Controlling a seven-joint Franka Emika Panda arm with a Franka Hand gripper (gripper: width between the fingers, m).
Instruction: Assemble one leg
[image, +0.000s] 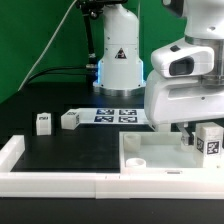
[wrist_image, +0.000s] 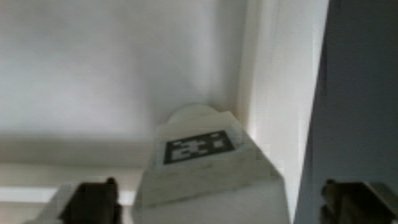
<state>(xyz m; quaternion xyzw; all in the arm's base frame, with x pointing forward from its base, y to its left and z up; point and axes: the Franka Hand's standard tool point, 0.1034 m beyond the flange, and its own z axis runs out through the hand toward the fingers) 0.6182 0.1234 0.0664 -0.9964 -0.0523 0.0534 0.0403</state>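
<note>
One leg (wrist_image: 210, 168), a small white square post with a black-and-white tag, stands between my gripper's (wrist_image: 222, 206) two dark fingers (wrist_image: 98, 200). A narrow gap shows on each side of it, so the jaws are open around it. In the exterior view this leg (image: 210, 140) stands upright at the right edge of the large white square tabletop (image: 150, 152), under my gripper (image: 198, 132). Its lower end meets the tabletop (wrist_image: 107, 80) near an edge. Two more legs (image: 43, 122) (image: 69, 119) lie on the black table at the exterior view's left.
The marker board (image: 118, 115) lies behind the tabletop in front of the arm's base (image: 118, 60). Long white border bars (image: 60, 182) run along the front and the exterior view's left (image: 10, 150). A small raised piece (image: 136, 158) sits on the tabletop.
</note>
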